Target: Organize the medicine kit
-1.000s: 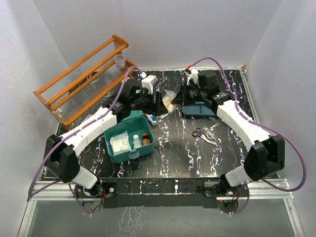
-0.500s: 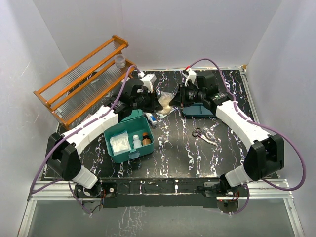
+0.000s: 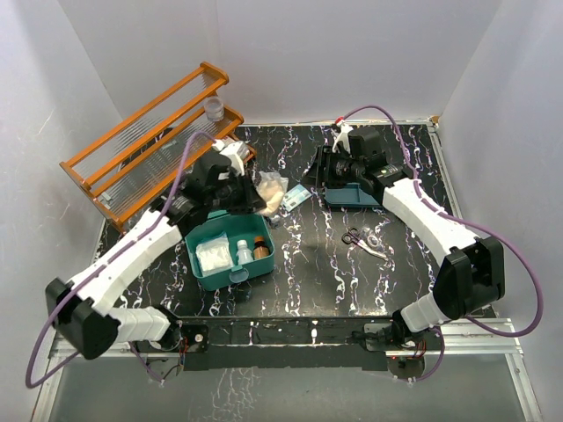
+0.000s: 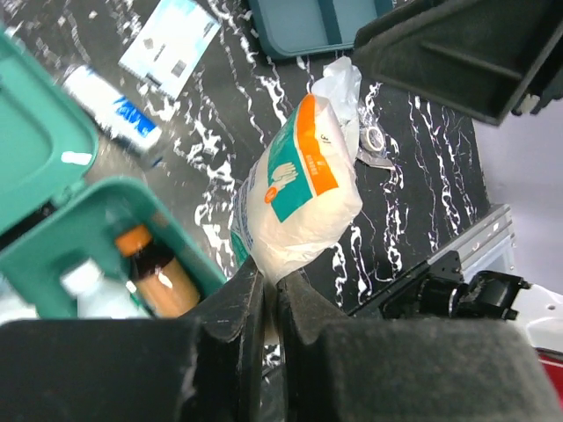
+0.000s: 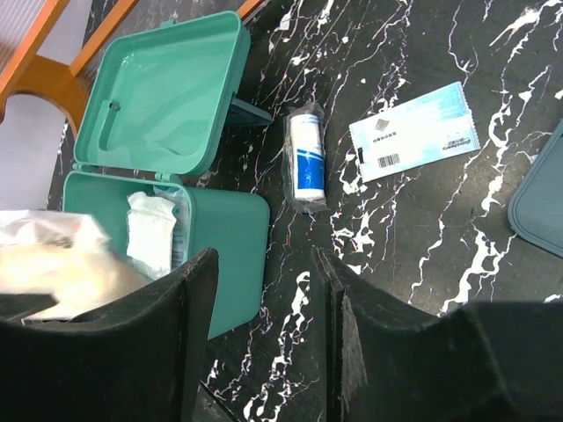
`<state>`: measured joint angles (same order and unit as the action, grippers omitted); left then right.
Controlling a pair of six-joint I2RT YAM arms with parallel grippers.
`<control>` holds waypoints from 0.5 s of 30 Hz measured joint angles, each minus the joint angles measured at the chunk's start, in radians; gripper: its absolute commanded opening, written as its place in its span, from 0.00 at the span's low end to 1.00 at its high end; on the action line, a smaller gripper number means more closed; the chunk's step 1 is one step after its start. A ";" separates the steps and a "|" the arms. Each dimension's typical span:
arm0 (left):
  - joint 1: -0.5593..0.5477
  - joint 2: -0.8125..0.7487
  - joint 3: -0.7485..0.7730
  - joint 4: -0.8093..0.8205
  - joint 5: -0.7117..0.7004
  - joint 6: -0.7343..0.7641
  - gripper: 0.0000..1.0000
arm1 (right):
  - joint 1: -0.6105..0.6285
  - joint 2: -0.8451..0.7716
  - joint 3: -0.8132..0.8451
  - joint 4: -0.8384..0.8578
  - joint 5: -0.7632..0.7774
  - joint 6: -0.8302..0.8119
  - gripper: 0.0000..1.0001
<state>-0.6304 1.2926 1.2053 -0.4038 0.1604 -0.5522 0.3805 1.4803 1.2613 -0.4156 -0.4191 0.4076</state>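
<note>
The white packet [image 4: 299, 189] has changed sides. Our left jaws now pinch its lower end. The right jaws, closed on it a second ago, stand open and empty, far and right of centre. The packet now hangs by the far edge of the open medicine kit [image 5: 237, 233], near left on the worktop [image 3: 317, 264].

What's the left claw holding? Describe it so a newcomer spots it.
Find the open teal medicine kit. Right beside it, the left claw pinches a puffy white bag with an orange-and-teal label; the neighbouring sachet is flat and pale blue.
</note>
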 measured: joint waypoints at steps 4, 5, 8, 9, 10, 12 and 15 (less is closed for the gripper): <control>0.003 -0.129 -0.039 -0.113 -0.068 -0.105 0.07 | 0.000 0.001 -0.001 0.000 0.022 0.033 0.44; 0.006 -0.167 -0.061 -0.142 -0.087 -0.140 0.07 | 0.000 0.002 -0.003 -0.001 0.025 0.041 0.44; 0.021 -0.259 -0.129 -0.223 -0.127 -0.223 0.07 | 0.000 0.006 -0.025 0.000 0.026 0.064 0.43; 0.029 -0.278 -0.145 -0.254 -0.137 -0.245 0.07 | 0.000 0.010 -0.035 0.000 0.026 0.071 0.43; 0.037 -0.290 -0.154 -0.282 -0.145 -0.263 0.07 | 0.000 0.014 -0.046 -0.001 0.026 0.075 0.43; 0.060 -0.294 -0.162 -0.324 -0.156 -0.290 0.07 | 0.000 0.026 -0.060 -0.008 0.027 0.086 0.43; 0.101 -0.292 -0.192 -0.349 -0.157 -0.319 0.07 | 0.000 0.039 -0.067 -0.021 0.029 0.093 0.42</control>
<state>-0.5293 1.0008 1.0138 -0.7525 0.0036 -0.8711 0.3805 1.5196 1.1942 -0.4362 -0.3904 0.5007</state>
